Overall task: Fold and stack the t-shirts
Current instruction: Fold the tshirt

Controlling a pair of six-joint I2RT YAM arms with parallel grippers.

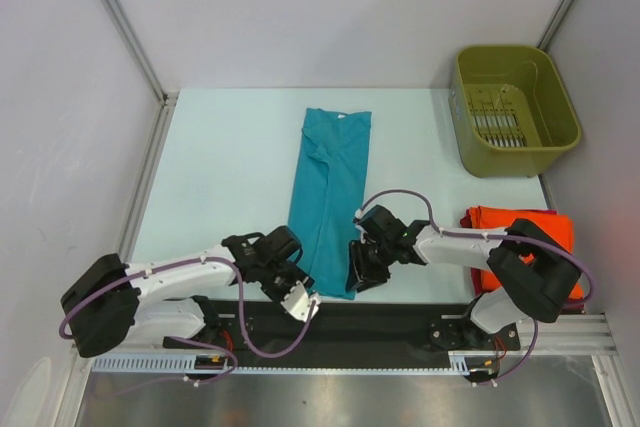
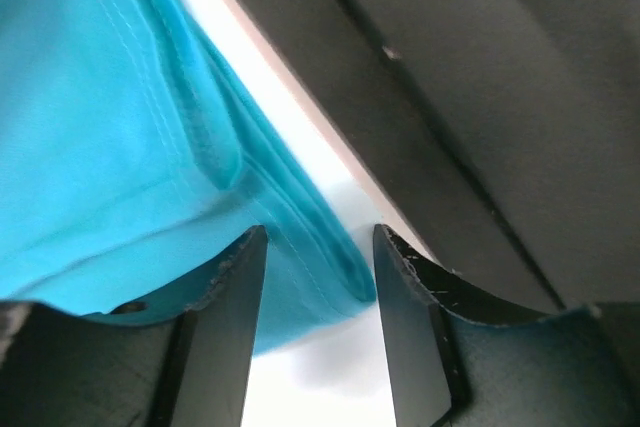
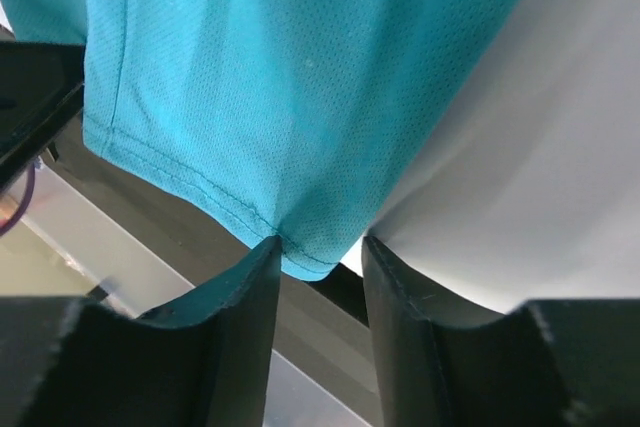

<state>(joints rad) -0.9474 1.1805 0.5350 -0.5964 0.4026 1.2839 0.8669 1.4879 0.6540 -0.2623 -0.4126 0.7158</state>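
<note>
The left hand (image 2: 320, 237) sits at the near left corner of the teal t-shirt (image 1: 330, 187). Its fingers are parted, and the stitched hem lies loose in the gap rather than pinched. The right hand (image 3: 321, 242) is at the near right corner, also part open, and the hem's corner only just reaches its fingertips.

The teal t-shirt is folded into a long narrow strip. Its long axis runs from the near edge toward the far side and leans slightly right at the far end, where a small white tag shows.

An orange-red t-shirt (image 1: 520, 219) lies folded at the near right, partly under the right arm. The olive-green bin (image 1: 520, 160) stands in the far right corner, and only its slotted floor shows inside.

The worktop (image 1: 220, 167) is pale, with a black strip (image 1: 400, 317) along the near edge. White walls (image 1: 320, 7) with metal posts close it in.
</note>
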